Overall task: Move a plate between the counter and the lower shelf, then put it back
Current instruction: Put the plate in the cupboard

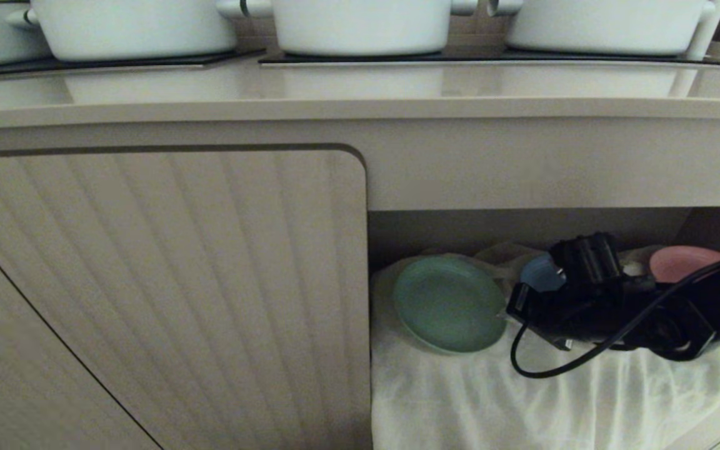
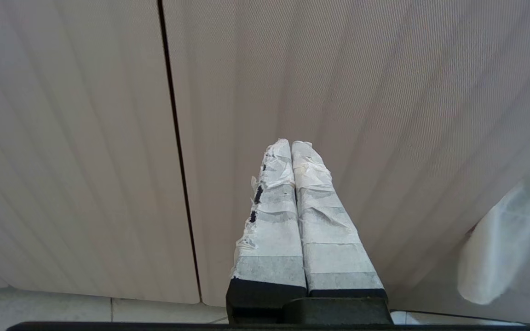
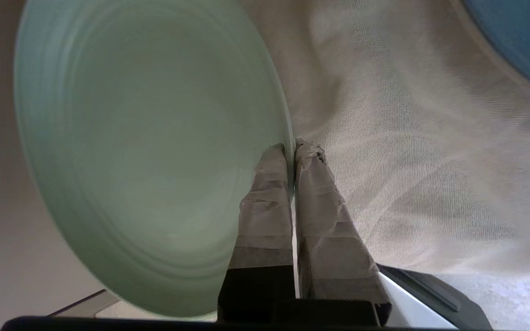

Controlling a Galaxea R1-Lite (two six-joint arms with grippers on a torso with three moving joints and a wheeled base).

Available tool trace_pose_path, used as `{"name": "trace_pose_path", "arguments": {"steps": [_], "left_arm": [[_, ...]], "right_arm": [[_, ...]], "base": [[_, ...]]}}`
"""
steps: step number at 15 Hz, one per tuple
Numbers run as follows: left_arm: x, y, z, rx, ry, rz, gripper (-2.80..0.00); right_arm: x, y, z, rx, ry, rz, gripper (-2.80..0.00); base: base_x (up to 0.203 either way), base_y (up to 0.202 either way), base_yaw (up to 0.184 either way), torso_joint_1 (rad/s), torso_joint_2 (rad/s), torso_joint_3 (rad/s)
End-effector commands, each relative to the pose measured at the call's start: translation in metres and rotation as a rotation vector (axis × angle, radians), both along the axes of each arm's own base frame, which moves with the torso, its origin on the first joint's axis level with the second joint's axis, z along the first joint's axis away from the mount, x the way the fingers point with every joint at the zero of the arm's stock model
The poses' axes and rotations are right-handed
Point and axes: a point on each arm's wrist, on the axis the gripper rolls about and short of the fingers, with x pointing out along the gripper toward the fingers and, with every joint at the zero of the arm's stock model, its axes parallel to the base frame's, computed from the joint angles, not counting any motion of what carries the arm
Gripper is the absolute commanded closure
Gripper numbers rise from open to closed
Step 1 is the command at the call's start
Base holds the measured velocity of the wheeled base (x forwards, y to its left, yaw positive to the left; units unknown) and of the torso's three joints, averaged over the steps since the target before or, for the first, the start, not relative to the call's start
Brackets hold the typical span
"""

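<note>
The mint-green plate (image 1: 449, 304) is inside the lower shelf (image 1: 522, 228), tilted over the white cloth (image 1: 491, 400). My right gripper (image 1: 502, 314) reaches in from the right and is shut on the plate's right rim. In the right wrist view the plate (image 3: 145, 151) fills much of the left half of the frame, and its thin rim is pinched between the taped fingers of the right gripper (image 3: 291, 147). The beige counter (image 1: 360, 94) runs across above the shelf. My left gripper (image 2: 291, 143) is shut with nothing in it and points at the ribbed cabinet door (image 2: 361, 92).
Several white pots (image 1: 360, 25) stand on black hob panels (image 1: 147, 62) at the back of the counter. A dark blue plate (image 1: 540, 274) and a pink plate (image 1: 685, 262) lie in the shelf behind my right arm. A closed ribbed door (image 1: 160, 300) bounds the shelf's left.
</note>
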Motion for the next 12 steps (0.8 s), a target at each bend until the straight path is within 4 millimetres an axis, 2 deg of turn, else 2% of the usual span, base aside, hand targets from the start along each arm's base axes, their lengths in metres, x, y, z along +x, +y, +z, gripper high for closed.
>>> {"name": "trace_pose_path", "arguments": {"steps": [1, 12], "left_arm": [[0.0, 0.0, -0.0001, -0.001, 0.0, -0.001, 0.0], [0.0, 0.0, 0.0, -0.001, 0.0, 0.0, 0.0]], "right_arm": [[0.0013, 0.0005, -0.0026, 0.002, 0.007, -0.001, 0.0], [0.0107, 0.0032, -0.0051, -0.004, 0.001, 0.002, 0.0]], "base": [[0.0, 0.0, 0.0, 0.0, 0.0, 0.0], [0.0, 0.0, 0.0, 0.0, 0.0, 0.0]]}}
